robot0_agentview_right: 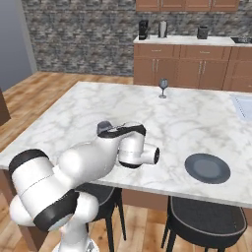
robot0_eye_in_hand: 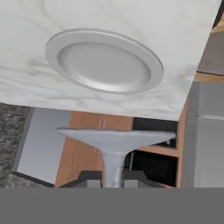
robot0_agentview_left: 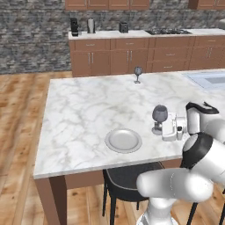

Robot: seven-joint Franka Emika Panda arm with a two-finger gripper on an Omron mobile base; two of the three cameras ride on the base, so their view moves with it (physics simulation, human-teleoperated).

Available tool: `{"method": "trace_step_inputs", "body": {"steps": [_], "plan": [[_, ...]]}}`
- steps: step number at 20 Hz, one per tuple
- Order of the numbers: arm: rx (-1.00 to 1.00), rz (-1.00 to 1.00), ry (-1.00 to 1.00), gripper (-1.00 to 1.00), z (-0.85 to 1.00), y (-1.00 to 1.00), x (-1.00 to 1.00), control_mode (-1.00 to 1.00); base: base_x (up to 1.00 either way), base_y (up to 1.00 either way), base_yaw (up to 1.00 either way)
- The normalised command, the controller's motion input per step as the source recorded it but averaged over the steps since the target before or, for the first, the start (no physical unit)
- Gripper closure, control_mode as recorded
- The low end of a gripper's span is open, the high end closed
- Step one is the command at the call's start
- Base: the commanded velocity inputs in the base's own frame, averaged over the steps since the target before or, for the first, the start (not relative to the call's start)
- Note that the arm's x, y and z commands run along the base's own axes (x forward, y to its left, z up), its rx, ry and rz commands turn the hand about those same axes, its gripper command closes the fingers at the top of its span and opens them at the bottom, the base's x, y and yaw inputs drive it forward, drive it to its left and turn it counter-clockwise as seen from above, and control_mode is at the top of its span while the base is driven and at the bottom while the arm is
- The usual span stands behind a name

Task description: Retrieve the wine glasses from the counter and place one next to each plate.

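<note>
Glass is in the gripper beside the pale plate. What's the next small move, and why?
Probably lower it straight down, then open. The gripper is shut on the stem of the wine glass; in the left base view its foot is well above the counter, right of the pale plate. The other glass waits at the far edge.

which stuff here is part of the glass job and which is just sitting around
Part of the job:
- held glass, stem between the gripper fingers
- far glass, standing on the counter
- pale plate
- dark plate

Just sitting around:
- stools under the counter
- sink
- stove and small appliances on the wall counter
</note>
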Motion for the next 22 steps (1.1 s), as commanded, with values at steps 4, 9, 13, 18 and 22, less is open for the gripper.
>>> {"method": "trace_step_inputs", "body": {"steps": [4,9,13,18,22], "plan": [[0.00,0.09,0.02,1.00,-0.40,-0.04,0.57,-1.00,0.00,0.00,0.00],[0.00,0.03,0.01,1.00,-0.35,0.00,0.61,-1.00,0.00,0.00,0.00],[0.00,0.00,0.00,1.00,-0.34,0.00,0.56,-1.00,0.00,0.00,0.00],[0.00,0.02,-0.01,1.00,-0.42,0.00,0.41,-1.00,0.00,0.00,0.00],[-0.01,0.01,0.00,1.00,-0.38,0.00,0.26,-1.00,0.00,0.00,0.00]]}}
